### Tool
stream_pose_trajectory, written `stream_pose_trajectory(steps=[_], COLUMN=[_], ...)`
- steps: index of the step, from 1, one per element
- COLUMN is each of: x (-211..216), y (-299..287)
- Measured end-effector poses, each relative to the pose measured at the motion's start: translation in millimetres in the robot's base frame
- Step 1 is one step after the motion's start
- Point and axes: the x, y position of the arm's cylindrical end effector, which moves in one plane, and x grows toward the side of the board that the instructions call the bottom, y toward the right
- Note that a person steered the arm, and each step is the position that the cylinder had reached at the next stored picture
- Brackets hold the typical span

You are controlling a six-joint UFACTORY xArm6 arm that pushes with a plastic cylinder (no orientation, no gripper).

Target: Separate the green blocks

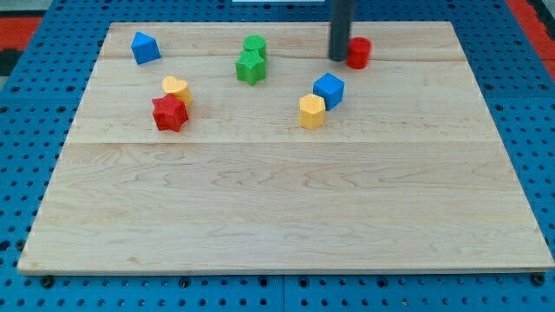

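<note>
Here my tip (337, 57) rests on the wooden surface (277, 208) beside the red block (358, 52) (no fingers are fitted), well right of the two touching green blocks, star (250, 67) and rounder one (255, 45).

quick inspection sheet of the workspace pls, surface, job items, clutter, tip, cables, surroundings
surface: pale wooden board, lying flat, blocks only in its upper half
job's things: green star block and a second green block just above it, touching or nearly so
clutter: blue block at upper left; yellow heart block against red star block; blue cube beside yellow block; red block
grippers: none; my tip sits just left of the red block, well right of the green pair
cables: nothing seen
surroundings: blue perforated base around the board
</note>
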Motion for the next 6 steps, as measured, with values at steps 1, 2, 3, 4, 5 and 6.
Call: stream_pose_trajectory(steps=[1,2,3,4,5,6], x=[-7,-29,-14,37,72,68], y=[-16,-95,-158,-183,-190,-261])
